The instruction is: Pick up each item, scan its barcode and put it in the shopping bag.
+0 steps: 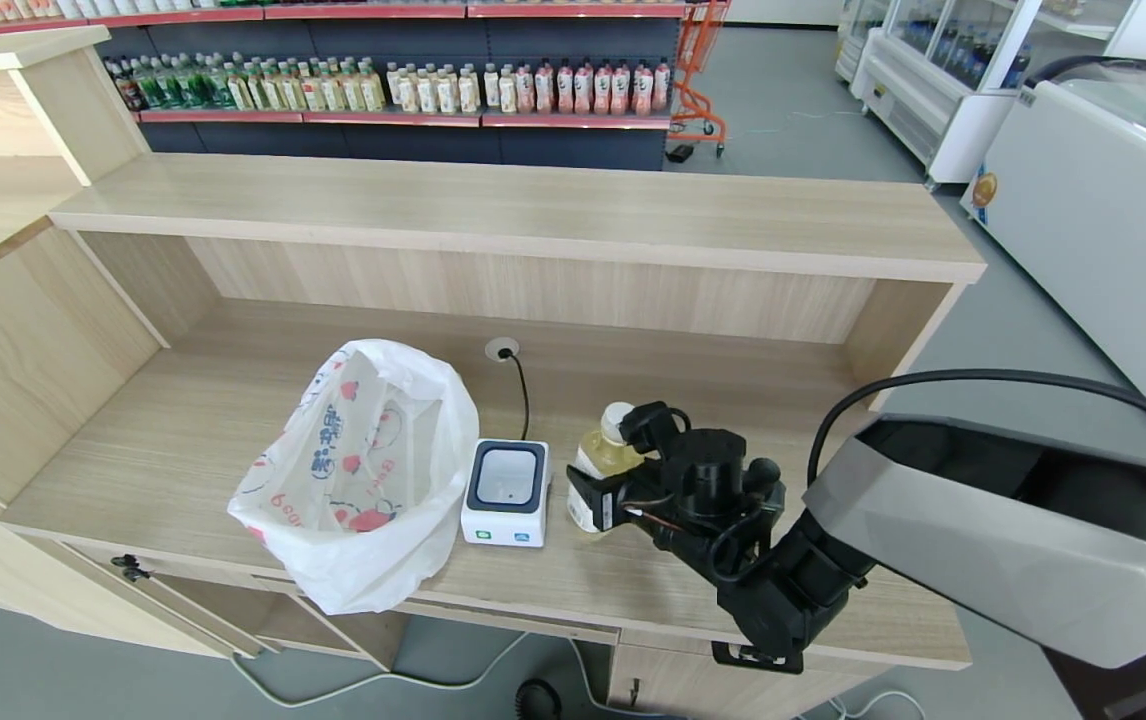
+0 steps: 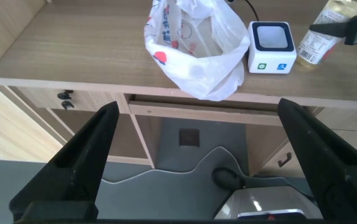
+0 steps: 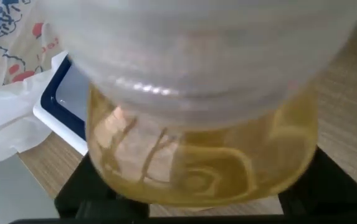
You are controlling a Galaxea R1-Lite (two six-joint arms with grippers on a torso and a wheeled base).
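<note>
1. The left tool (image 2: 194, 168) hangs released, with nothing between its fingers. It is higher than the scanner (image 1: 506, 492), out past the counter's (image 1: 183, 420) front edge.
2. The shopping bag (image 1: 363, 470) is white plastic with red and blue print. It sits open-mouthed just left of the scanner.
3. The scanner is a white box with a dark-framed window facing up, and a black cable (image 1: 523, 395) runs back from it.
4. The bottle (image 1: 601, 455) stands roughly upright just right of the scanner. It is clear plastic with a pale yellow drink, a white cap and a white label.
5. The right tool (image 1: 618, 462) is clenched around the bottle's body, on its side away from the scanner.
</note>
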